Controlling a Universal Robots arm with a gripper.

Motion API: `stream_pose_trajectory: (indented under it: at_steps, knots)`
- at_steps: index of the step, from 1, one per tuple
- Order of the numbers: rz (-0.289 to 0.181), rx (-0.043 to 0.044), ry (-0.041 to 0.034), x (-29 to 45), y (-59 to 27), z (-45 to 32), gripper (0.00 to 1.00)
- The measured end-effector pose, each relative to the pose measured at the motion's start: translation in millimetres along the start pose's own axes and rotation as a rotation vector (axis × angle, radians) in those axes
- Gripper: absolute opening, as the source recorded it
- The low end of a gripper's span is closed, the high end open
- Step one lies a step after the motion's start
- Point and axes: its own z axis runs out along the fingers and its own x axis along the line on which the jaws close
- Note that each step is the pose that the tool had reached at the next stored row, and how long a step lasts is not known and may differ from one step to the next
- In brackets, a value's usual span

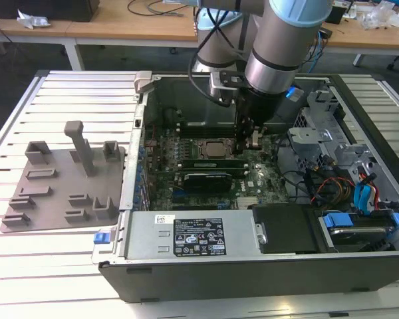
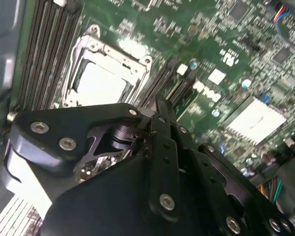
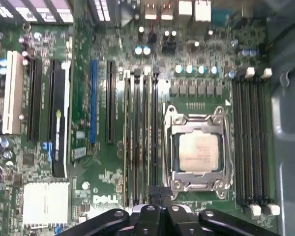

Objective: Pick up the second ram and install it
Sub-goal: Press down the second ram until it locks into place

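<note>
Exterior view shows the pincer low inside the open computer, beside the chip socket. I cannot tell if it is open or shut. I cannot pick out the ram. A tilted push could bend a slot. The bench is white slats; desks stand behind.

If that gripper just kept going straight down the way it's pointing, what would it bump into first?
Most likely the bank of memory slots beside the processor socket. The gripper points down at the motherboard, its tip at the slots' end. Depth is hard to judge.
</note>
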Motion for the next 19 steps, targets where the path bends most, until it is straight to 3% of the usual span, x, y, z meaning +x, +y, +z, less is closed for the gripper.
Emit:
stream_pose_trajectory:
  at_steps: [3,7,8,9,11,13,14,17,18,19]
  knots:
    - [0.0,-0.0002,0.0011,0.9,-6.1,10.4,0.1]
    - [0.0,-0.0004,0.0017,1.7,-7.1,18.8,0.1]
    - [0.0,0.0,0.0006,1.4,-7.0,17.7,0.1]
    - [0.0,0.0004,0.001,1.1,-6.0,10.2,0.1]
    - [0.0,0.0071,0.001,0.8,-1.9,5.0,0.1]
    - [-0.001,0.0189,0.0011,1.9,9.2,5.7,0.1]
    - [-0.001,0.0227,0.0012,4.4,20.0,6.7,0.1]
    - [-0.001,0.0247,0.0011,5.5,35.0,9.2,0.1]
    - [-0.001,0.0254,0.0013,5.7,43.4,10.7,0.1]
    - [-0.001,0.0269,0.0013,5.9,58.9,13.9,0.1]
